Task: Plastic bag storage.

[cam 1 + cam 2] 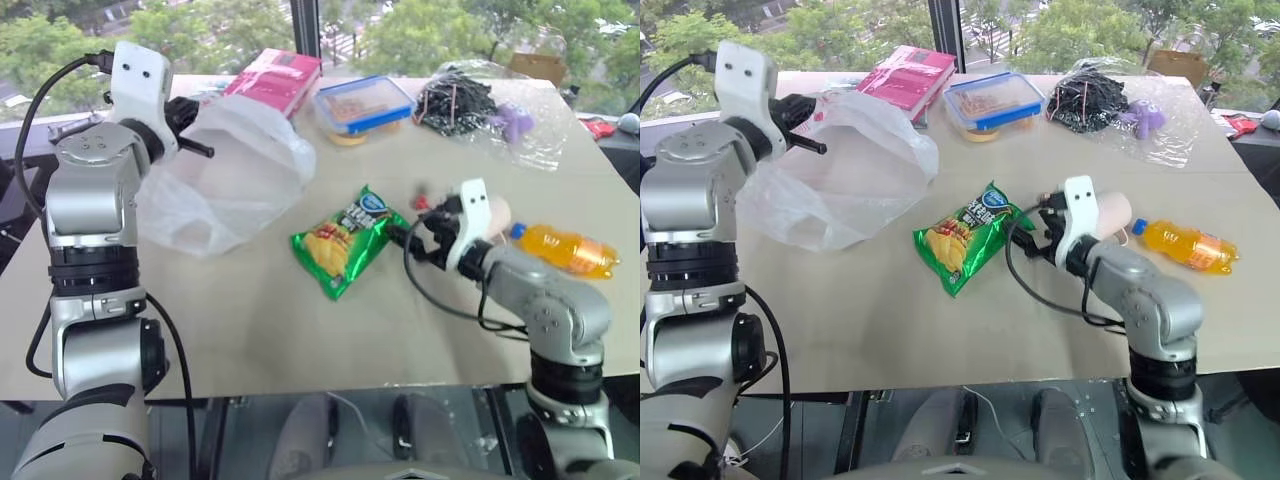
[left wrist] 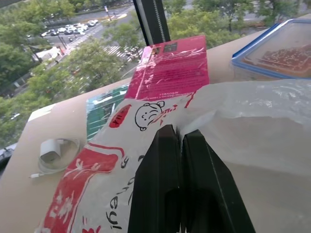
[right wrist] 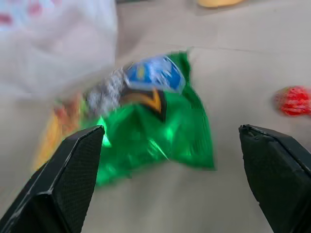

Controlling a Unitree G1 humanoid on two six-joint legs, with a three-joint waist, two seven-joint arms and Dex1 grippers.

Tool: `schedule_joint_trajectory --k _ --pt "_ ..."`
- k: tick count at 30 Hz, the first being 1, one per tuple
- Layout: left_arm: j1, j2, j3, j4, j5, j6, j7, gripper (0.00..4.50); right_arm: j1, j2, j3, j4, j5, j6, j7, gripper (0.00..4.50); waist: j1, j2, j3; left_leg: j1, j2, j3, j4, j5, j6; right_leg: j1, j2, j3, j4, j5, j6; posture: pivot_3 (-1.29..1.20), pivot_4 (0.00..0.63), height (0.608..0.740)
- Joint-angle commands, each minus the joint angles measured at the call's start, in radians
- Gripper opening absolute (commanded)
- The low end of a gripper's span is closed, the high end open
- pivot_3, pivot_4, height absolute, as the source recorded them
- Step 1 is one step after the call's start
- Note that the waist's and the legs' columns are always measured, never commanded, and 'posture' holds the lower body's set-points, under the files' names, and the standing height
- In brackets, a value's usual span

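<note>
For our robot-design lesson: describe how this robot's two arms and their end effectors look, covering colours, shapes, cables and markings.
Both arms are built of silver-grey metal segments with black joint rings. Each wrist carries a white block with two small dark dots. Black cables loop along each arm. The left end effector and the right end effector each have two black, wedge-shaped fingers; the right fingers' inner faces are finely textured.

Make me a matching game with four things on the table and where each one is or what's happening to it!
Things:
1. plastic bag
2. chip packet
3. orange bottle
4. lidded box

States:
A. lying by the table's right edge
B. blue-rimmed, at the far side
C. pinched by the left gripper
D. green, in front of the open right gripper

Pairs: 1-C, 2-D, 3-A, 4-B
</note>
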Motion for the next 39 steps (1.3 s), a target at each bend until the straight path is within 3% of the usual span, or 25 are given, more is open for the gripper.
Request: schedule_joint_trajectory --k 1,4,9,13,20,26,35,39 --pt "0.004 0.019 0.011 -0.061 -0.004 0.004 0.006 0.11 -0.062 0.025 -0.098 0.041 0.073 0.089 -0.037 4.5 0.002 0.0 0.0 0.0 0.0 0.0 0.0 0.0 0.0 0.0 0.0 0.0 0.0 0.0 0.0 0.0 0.15 0.74" --pt "0.025 0.018 0.018 -0.084 -0.008 0.021 0.013 0.11 -0.126 0.038 -0.117 0.145 0.089 0.121 -0.035 4.5 0.0 0.0 0.0 0.0 -0.001 0.0 -0.001 0.0 0.0 -0.001 0.0 0.0 0.0 0.0 0.0 0.0 0.15 0.74" --pt "0.047 0.017 0.024 -0.115 -0.012 0.035 0.02 0.11 -0.182 -0.002 0.005 0.304 0.007 0.05 0.0 4.5 -0.018 0.0 0.0 0.0 -0.002 0.002 -0.001 0.0 0.0 -0.002 0.001 0.002 0.001 0.0 0.0 0.0 0.15 0.74" --pt "0.059 0.02 0.03 -0.127 -0.016 0.043 0.026 0.11 -0.193 -0.053 0.105 0.346 -0.023 0.002 0.081 4.5 -0.022 0.0 0.0 -0.001 -0.002 0.005 -0.002 0.0 0.0 -0.005 0.001 0.005 0.001 0.0 0.0 0.0 0.15 0.74" --pt "0.086 0.021 0.038 -0.156 -0.028 0.059 0.036 0.11 -0.22 -0.019 0.118 0.427 -0.028 -0.005 0.095 4.5 -0.021 0.0 0.0 0.0 -0.001 0.006 -0.002 0.0 0.0 -0.006 0.001 0.006 0.002 0.0 0.0 0.0 0.15 0.74" --pt "0.088 0.02 0.031 -0.167 -0.034 0.069 0.033 0.11 -0.23 -0.024 0.233 0.507 -0.125 -0.102 0.128 4.5 -0.022 0.0 0.0 0.0 -0.001 0.007 -0.002 0.0 0.0 -0.006 0.001 0.007 0.002 0.0 0.0 0.0 0.15 0.74" --pt "0.08 0.023 0.029 -0.169 -0.052 0.083 0.029 0.0 -0.215 -0.04 0.185 0.364 -0.091 -0.074 0.136 0.4 -0.02 0.0 0.0 -0.001 0.0 0.008 -0.002 0.0 0.0 -0.008 0.001 0.008 0.003 0.0 0.0 0.0 0.15 0.74" --pt "0.06 0.017 0.03 -0.161 -0.07 0.096 0.019 0.0 -0.223 0.01 0.102 0.285 -0.015 -0.011 0.11 0.4 -0.02 0.0 0.0 -0.001 0.0 0.008 -0.002 0.0 0.0 -0.008 0.001 0.008 0.003 0.0 0.0 0.0 0.15 0.74"
